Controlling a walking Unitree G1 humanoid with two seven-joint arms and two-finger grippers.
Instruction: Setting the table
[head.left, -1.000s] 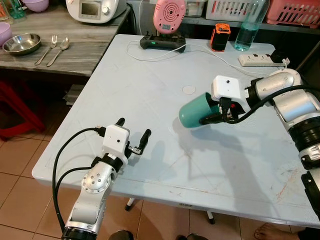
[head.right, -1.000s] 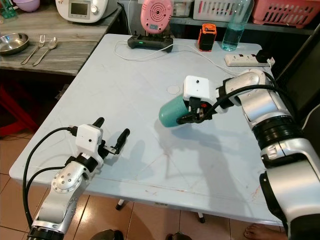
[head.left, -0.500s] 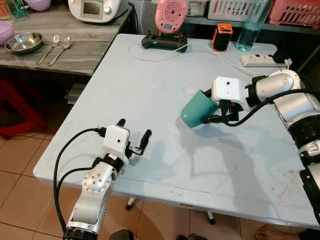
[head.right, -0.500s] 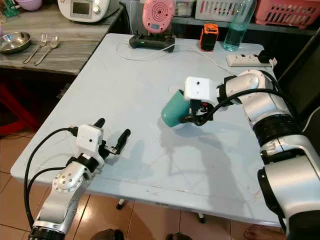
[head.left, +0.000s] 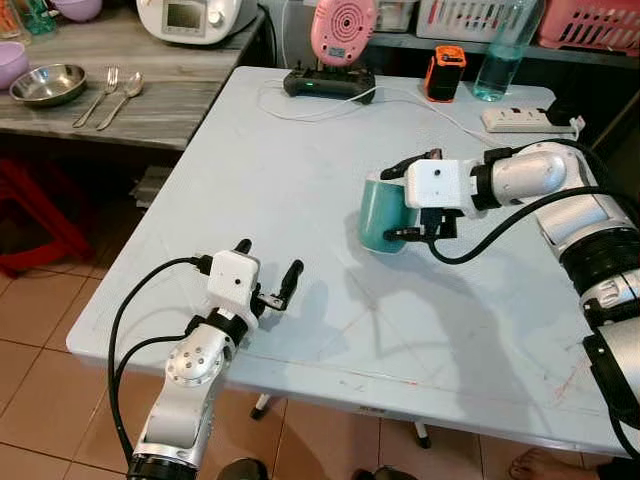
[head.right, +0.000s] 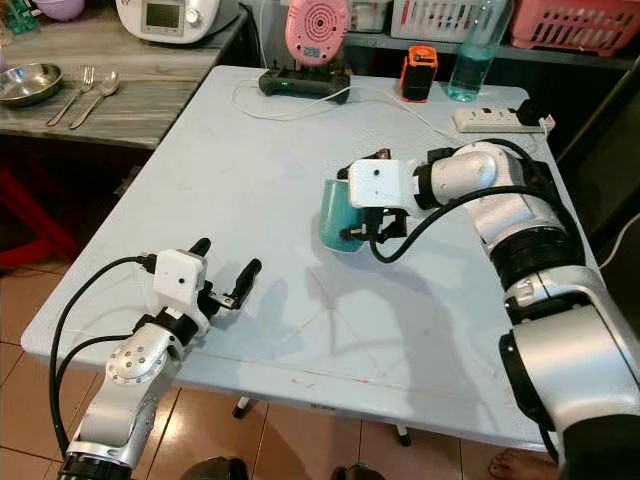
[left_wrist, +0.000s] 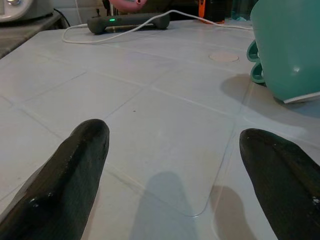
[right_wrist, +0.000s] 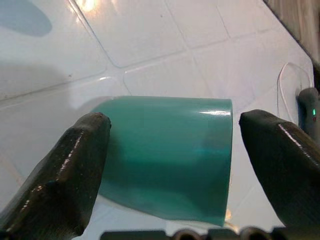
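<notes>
At frame centre, the right gripper (head.left: 398, 207) is open around the green cup (head.left: 378, 215) on the table (head.left: 300, 150); the left gripper (head.left: 268, 270) is spread, lower left.

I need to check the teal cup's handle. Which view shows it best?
The left wrist view: the teal cup's handle sticks out at its side. Both eye views and the right wrist view show its body between the right gripper's fingers.
</notes>
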